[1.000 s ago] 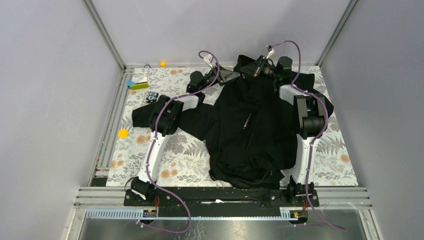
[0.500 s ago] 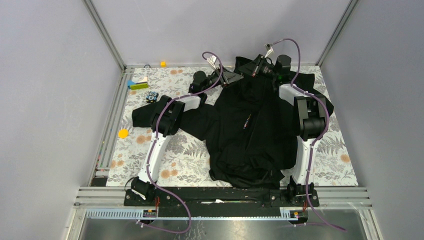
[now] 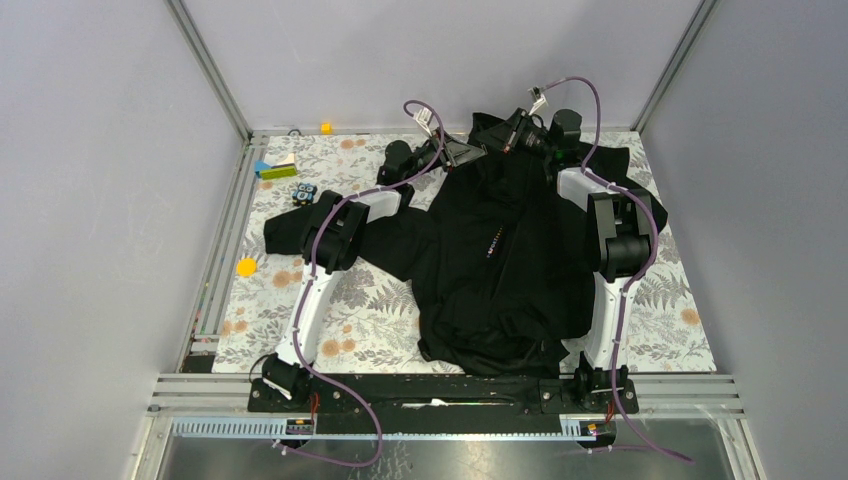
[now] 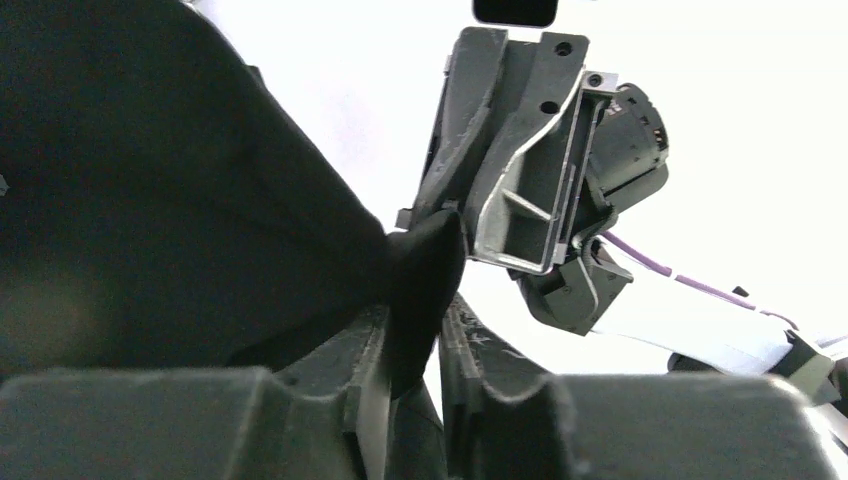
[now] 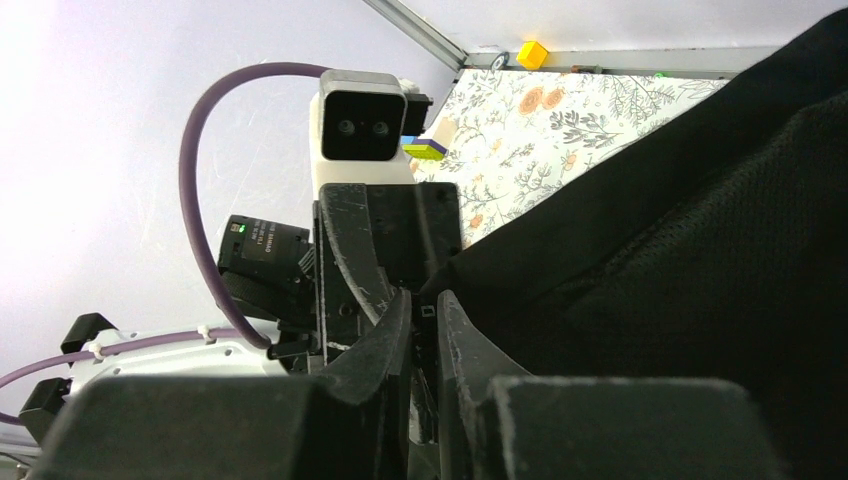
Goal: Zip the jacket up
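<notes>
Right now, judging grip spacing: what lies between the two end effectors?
Only a fold of the jacket, from left end effector to right end effector, seen in the left wrist view.

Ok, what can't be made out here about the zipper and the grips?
- Zipper teeth and slider: top view, black on the black jacket, too small.
- Left end effector: left wrist view, a fabric fold fills the gap; firm grip unclear.
- Right end effector: right wrist view, pinched piece tiny, dark; pull or cloth unclear.

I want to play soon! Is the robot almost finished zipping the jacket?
Probably close. The jacket lies spread front-up. The left hand and right hand each pinch fabric at its collar end. Too dark to see if it's zipped fully; letting go is left.
</notes>
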